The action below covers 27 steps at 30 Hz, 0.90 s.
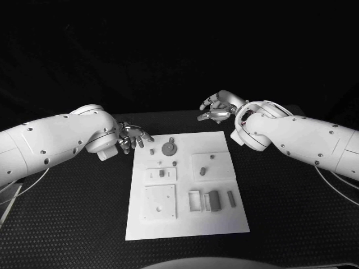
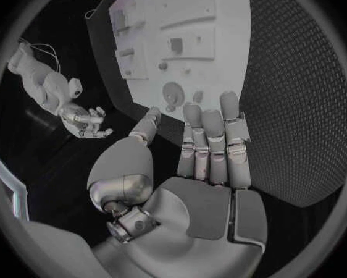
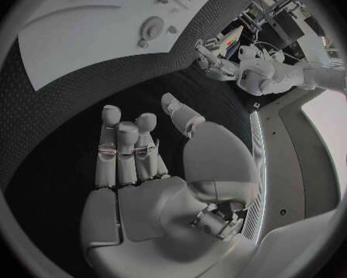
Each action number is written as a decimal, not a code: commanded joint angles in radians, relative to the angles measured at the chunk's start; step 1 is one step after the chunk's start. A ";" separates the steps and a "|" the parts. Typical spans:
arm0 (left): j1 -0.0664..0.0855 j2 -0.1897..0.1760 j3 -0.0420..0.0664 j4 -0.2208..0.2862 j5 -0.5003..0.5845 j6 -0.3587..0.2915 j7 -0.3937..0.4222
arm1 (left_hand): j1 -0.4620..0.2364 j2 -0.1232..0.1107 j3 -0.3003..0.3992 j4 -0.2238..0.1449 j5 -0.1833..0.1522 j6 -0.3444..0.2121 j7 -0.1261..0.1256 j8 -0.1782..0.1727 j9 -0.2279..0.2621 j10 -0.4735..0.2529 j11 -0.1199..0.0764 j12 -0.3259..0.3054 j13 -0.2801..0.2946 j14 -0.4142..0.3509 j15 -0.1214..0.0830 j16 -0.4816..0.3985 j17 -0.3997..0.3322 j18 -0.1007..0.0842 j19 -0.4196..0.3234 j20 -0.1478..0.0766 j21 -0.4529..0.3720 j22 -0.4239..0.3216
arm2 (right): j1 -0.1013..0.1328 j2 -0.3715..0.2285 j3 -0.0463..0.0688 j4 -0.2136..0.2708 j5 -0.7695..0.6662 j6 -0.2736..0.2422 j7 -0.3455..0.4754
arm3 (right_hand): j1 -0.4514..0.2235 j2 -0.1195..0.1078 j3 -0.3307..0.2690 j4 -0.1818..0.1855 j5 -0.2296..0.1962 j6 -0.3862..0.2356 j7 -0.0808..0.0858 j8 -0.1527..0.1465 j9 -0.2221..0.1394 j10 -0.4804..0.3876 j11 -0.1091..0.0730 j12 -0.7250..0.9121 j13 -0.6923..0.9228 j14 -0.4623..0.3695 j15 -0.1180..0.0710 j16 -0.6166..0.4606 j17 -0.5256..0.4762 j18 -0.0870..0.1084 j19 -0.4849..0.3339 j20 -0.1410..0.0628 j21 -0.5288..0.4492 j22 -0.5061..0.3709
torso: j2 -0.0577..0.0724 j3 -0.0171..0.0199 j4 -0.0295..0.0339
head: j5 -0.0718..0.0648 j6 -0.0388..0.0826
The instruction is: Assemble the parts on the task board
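Task board between empty left robot hand, right robot hand.

One white task board lies on one black table. On the board sit three raised white square blocks, one white open tray, one round grey disc part, two dark upright bars beside the tray, and several small grey pegs too tiny to count. Two hands: left hand, right hand.
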 commanded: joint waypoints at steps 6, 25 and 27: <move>0.006 0.072 0.000 -0.106 -0.108 0.033 -0.011 | -0.014 -0.015 0.018 0.010 -0.001 -0.098 0.041 -0.052 -0.017 -0.065 0.040 -0.043 -0.021 -0.064 0.038 -0.038 -0.029 -0.014 -0.064 0.025 -0.041 -0.015 | 0.000 0.004 0.001 -0.010 -0.001 -0.001 0.004 | -0.017 -0.004 -0.001 0.012 0.006 0.000 0.010 0.004 -0.002 -0.001 0.007 0.007 -0.003 -0.002 0.001 0.005 -0.002 0.015 0.000 0.005 -0.006 0.011 | 0.002 -0.0008 -0.0029 | 0.005 -0.001; -0.018 0.191 -0.014 -0.250 -0.155 0.128 -0.017 | -0.034 -0.002 0.042 0.034 0.000 -0.212 0.082 -0.112 -0.072 -0.088 0.078 -0.044 -0.025 -0.087 0.072 -0.035 -0.049 -0.001 -0.082 0.056 -0.055 -0.015 | 0.000 0.014 0.001 -0.018 -0.001 0.001 0.005 | -0.020 -0.006 -0.001 0.015 0.006 -0.001 0.010 0.004 -0.002 -0.001 0.007 0.007 -0.003 -0.002 0.001 0.006 -0.002 0.015 0.000 0.005 -0.007 0.011 | 0.001 -0.0010 -0.0002 | 0.003 -0.004; -0.019 0.202 -0.025 -0.267 -0.155 0.142 -0.018 | -0.041 -0.001 0.041 0.038 0.000 -0.208 0.081 -0.110 -0.075 -0.089 0.078 -0.043 -0.024 -0.087 0.072 -0.034 -0.050 0.001 -0.082 0.057 -0.055 -0.014 | 0.000 0.014 0.001 -0.017 -0.001 0.001 0.005 | -0.020 -0.006 -0.001 0.015 0.006 -0.001 0.010 0.004 -0.002 -0.001 0.007 0.007 -0.003 -0.002 0.001 0.006 -0.003 0.015 0.000 0.005 -0.007 0.011 | 0.000 -0.0015 0.0011 | 0.000 -0.004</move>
